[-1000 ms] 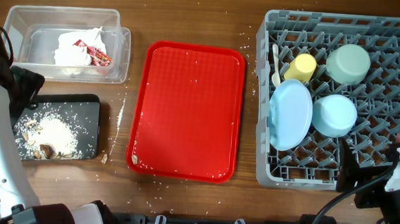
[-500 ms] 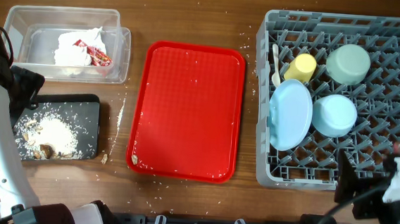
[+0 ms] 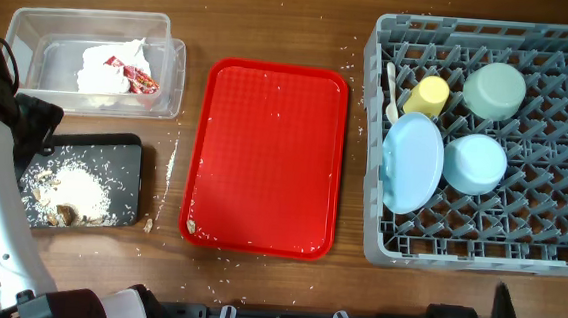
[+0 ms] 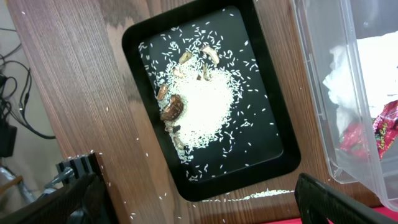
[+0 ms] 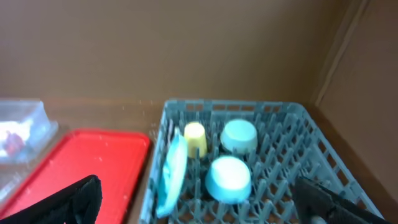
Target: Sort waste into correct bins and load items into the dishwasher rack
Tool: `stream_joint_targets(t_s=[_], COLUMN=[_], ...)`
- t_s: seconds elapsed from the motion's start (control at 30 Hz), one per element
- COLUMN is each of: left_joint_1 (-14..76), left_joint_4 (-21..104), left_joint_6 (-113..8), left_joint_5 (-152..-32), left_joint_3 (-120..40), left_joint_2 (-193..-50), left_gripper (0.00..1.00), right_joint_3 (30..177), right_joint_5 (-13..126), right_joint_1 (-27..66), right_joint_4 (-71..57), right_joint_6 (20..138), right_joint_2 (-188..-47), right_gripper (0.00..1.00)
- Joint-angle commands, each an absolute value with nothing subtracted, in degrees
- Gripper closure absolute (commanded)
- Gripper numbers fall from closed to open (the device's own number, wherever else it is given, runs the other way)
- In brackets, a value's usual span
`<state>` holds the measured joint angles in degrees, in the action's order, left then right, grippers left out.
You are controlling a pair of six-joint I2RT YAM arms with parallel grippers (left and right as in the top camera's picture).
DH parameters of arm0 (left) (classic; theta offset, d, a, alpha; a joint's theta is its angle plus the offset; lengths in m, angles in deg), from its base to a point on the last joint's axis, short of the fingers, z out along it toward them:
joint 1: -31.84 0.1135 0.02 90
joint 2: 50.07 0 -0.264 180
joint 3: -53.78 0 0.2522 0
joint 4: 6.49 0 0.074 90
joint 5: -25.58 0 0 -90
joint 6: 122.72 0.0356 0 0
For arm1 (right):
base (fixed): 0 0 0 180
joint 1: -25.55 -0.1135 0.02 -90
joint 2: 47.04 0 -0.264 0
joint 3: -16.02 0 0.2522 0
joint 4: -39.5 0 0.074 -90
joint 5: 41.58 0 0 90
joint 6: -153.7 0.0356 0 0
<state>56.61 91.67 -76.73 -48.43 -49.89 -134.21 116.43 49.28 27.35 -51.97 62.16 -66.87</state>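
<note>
Rack (image 3: 551, 213) loaded, waste binned.
Overhead: plate (image 3: 411, 163), cup (image 3: 429, 95), green bowl (image 3: 494, 91), blue bowl (image 3: 474, 162) in rack; napkin (image 3: 105, 66) + wrapper (image 3: 137, 79) in clear tub (image 3: 32, 31). L wrist: left tool (image 4: 199, 183) spread wide above black tray (image 4: 273, 124) w/ scraps (image 4: 171, 111). R wrist: right tool (image 5: 198, 186) spread wide, facing rack.

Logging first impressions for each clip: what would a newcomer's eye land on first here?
The bright red tray, nearly bare, sits mid-table and grabs the eye first. Right of it, the big grey rack holds a blue plate, yellow cup, green bowl and blue bowl. Far left, a clear tub holds a napkin and wrapper; below it, a black tray carries food scraps.
</note>
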Motion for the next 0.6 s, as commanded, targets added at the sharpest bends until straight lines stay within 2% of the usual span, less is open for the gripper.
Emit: stream_joint_targets(t_s=[0.0, 0.07, 0.4, 0.57], left_joint_1=[56.83, 56.83, 56.83, 56.83], left_joint_4=[91.54, 91.54, 91.54, 91.54], left_joint_6=[-76.69, -76.69, -76.69, -76.69], left_joint_5=[-48.3, -48.3, -48.33, -48.3], left_joint_3=[-49.98, -49.98, -49.98, -49.98], left_joint_2=[-134.19, -134.19, -134.19, -134.19], left_gripper=[0.0, 0.0, 0.0, 0.0], right_joint_3=[116.69, 116.69, 116.41, 108.25], right_joint_5=[47.38, 45.98, 44.73, 45.94], right_joint_1=[26.96, 26.96, 27.0, 27.85], right_joint_4=[-51.47, -51.51, -49.0, -41.96], right_joint_6=[71.34, 74.49, 72.68, 72.7], right_joint_2=[-63.07, -62.26, -58.85, -49.93], right_gripper=[0.0, 0.0, 0.0, 0.0])
